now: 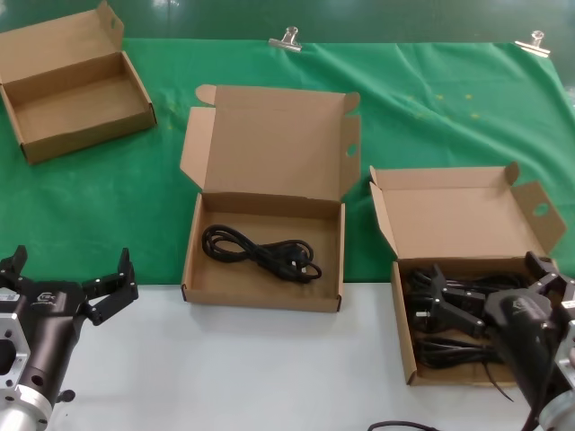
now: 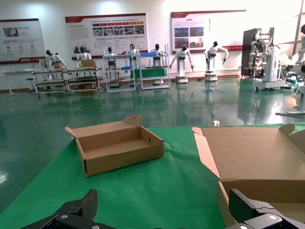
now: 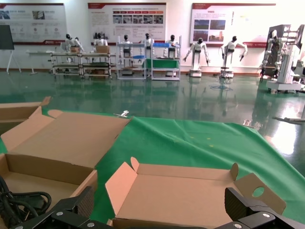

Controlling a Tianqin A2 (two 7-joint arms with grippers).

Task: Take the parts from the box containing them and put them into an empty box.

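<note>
The box with angled wing flaps (image 1: 449, 215) stands at the right and holds several black power cords (image 1: 445, 348). My right gripper (image 1: 488, 274) hangs open and empty just above those cords. The right wrist view shows its open gripper (image 3: 161, 205) before that box's lid (image 3: 190, 193). The largest box (image 1: 269, 135), with a tall lid and rounded ears, stands in the middle with one coiled cord (image 1: 260, 251) lying in it. That cord also shows in the right wrist view (image 3: 21, 202). My left gripper (image 1: 72, 265) is open and empty at the lower left, over the white table.
A third, smaller empty box (image 1: 72, 85) sits at the far left on the green cloth (image 1: 431, 108); it also shows in the left wrist view (image 2: 119, 148). Two metal clips (image 1: 287, 39) hold the cloth's far edge. White tabletop (image 1: 269, 368) lies along the near side.
</note>
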